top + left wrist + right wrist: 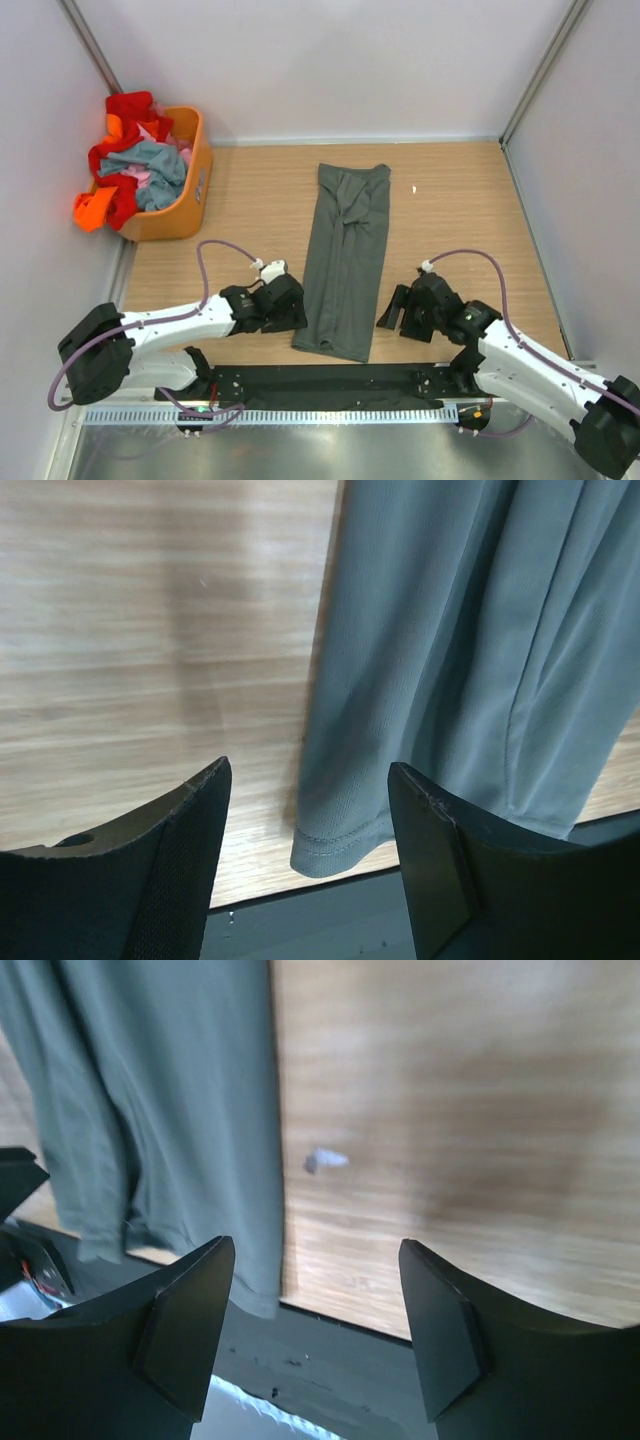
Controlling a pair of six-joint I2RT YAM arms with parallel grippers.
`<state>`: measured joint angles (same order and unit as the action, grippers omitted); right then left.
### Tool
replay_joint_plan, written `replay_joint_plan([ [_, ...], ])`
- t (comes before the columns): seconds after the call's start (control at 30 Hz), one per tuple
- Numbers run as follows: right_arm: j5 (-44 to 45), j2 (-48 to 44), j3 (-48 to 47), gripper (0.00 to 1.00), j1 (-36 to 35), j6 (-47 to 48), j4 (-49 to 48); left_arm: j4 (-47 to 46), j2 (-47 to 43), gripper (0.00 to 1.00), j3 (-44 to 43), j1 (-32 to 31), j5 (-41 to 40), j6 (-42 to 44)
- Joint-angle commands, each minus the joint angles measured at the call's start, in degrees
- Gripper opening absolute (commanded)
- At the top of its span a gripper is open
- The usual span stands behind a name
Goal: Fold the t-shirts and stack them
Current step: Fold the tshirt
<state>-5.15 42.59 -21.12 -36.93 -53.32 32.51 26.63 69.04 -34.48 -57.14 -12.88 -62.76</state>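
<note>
A dark grey t-shirt (345, 255) lies folded into a long narrow strip down the middle of the table, its near end at the front edge. My left gripper (290, 303) is open and empty just left of the strip's near end; the shirt's hemmed corner (335, 840) shows between its fingers in the left wrist view. My right gripper (393, 310) is open and empty just right of the near end; the shirt's edge (200, 1140) lies at the left of the right wrist view. The red, orange, pink and blue-grey shirts (135, 160) are piled in the basket.
An orange plastic basket (190, 195) stands at the back left against the wall. A small white scrap (415, 188) lies on the wood right of the shirt, also in the right wrist view (325, 1160). A black strip (330, 380) runs along the table's near edge.
</note>
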Motion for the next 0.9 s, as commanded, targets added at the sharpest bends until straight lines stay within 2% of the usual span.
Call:
replay_joint_plan([
  [0.0, 1.5, -0.2, 2.9, 0.72, -6.0, -9.4, -5.9, -5.1, 2.3, 0.65, 1.0, -3.2, 0.1, -4.8],
  [0.13, 4.3, 4.6, 4.9, 0.69, -13.6, -14.6, -11.4, -6.1, 3.6, 0.63, 3.5, -6.1, -1.4, -8.6],
  [0.3, 4.9, 12.8, 5.7, 0.59, -19.8, -18.1, -18.4, -6.2, 3.2, 0.58, 4.4, -7.0, -2.1, -10.0],
  [0.37, 7.7, 13.8, 5.3, 0.54, -21.4, -19.5, -18.3, -6.2, 3.2, 0.54, 4.6, -7.0, -2.1, -10.1],
  [0.5, 10.4, 14.1, 5.5, 0.51, -25.1, -22.7, -16.3, -6.2, 3.1, 0.47, 4.4, -7.5, -2.2, -10.1],
  [0.67, 13.1, 11.6, 5.5, 0.45, -28.0, -25.2, -13.6, -6.2, 3.7, 0.43, 4.4, -7.8, -2.3, -10.8],
  [0.83, 14.4, 12.1, 5.8, 0.34, -30.4, -27.3, -13.7, -6.2, 4.5, 0.24, 3.6, -8.4, -2.3, -10.8],
  [0.87, 14.5, 12.4, 6.4, 0.29, -31.0, -27.5, -14.1, -6.3, 4.7, 0.2, 3.5, -8.5, -2.3, -10.7],
])
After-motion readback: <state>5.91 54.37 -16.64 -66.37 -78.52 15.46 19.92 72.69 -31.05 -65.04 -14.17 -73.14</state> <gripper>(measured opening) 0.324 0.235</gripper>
